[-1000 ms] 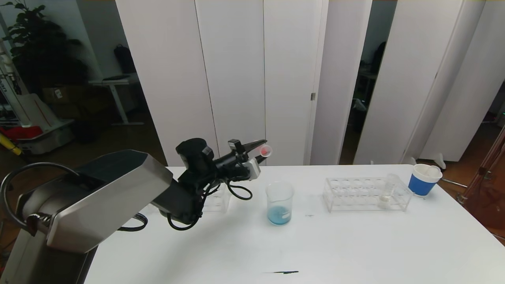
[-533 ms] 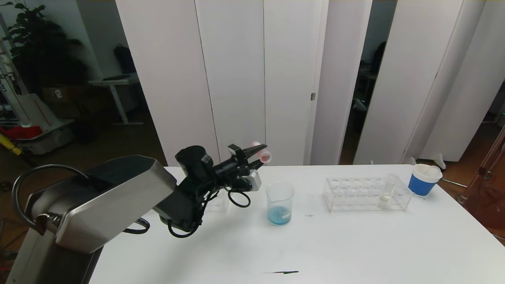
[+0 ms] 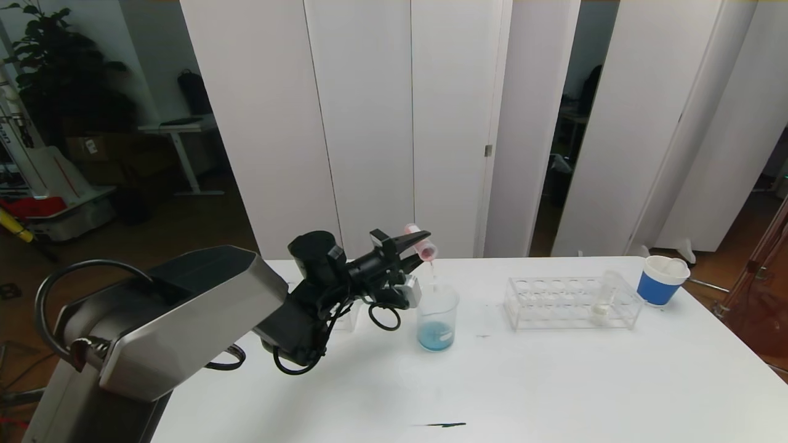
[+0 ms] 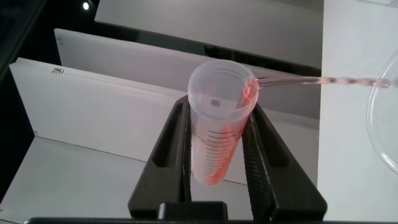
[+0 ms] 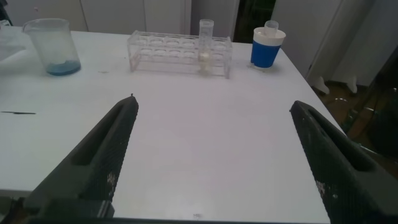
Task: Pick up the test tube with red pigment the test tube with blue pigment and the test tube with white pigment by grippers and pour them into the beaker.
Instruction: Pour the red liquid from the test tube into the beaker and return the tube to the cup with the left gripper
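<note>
your left gripper [image 3: 411,245] has its jaws pinching the red test tube [image 4: 219,121], tipped mouth-down so a thin red stream falls into the beaker [image 3: 437,317] just below the jaws, blue liquid at its bottom. farther right, the white pigment tube [image 5: 206,45] stands in the rack [image 5: 179,53]. your right gripper [image 5: 214,155] has jaws spread wide, well short of the rack.

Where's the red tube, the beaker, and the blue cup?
red tube [image 4: 219,118], left wrist view, its clear wall between the fingers
beaker [image 3: 438,319], head view, its glass wall
blue cup [image 3: 657,288], head view, its blue band
</note>
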Robot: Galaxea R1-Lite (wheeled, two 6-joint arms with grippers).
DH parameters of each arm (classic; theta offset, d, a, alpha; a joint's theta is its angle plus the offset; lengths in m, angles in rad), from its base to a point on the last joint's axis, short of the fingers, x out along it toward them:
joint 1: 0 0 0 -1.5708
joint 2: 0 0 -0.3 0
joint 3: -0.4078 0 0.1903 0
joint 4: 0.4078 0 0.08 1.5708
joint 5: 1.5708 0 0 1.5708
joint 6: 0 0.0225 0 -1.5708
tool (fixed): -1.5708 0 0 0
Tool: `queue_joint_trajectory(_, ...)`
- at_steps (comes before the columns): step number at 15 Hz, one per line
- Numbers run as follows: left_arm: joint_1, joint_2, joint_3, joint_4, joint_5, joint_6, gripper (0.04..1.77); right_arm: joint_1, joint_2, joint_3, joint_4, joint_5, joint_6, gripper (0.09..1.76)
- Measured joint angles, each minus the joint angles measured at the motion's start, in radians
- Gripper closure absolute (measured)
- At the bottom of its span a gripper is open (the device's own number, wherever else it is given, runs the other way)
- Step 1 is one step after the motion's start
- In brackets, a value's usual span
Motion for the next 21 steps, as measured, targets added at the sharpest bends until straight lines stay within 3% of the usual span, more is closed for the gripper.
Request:
queue_joint_trajectory(12, -0.01, -0.014, 0.011, -0.008, 0.006, 0.022, 1.24, 0.0, 0.0, 0.0, 0.0, 0.0, 0.0, 0.1)
queue_joint_trajectory(16, -0.01, -0.016, 0.014, -0.007, 0.005, 0.09, 1.24, 0.0, 0.0, 0.0, 0.0, 0.0, 0.0, 0.1)
queue_joint_trajectory(21, -0.019, -0.016, 0.005, 0.002, 0.006, 0.096, 1.24, 0.0, 0.0, 0.0, 0.0, 0.0, 0.0, 0.1)
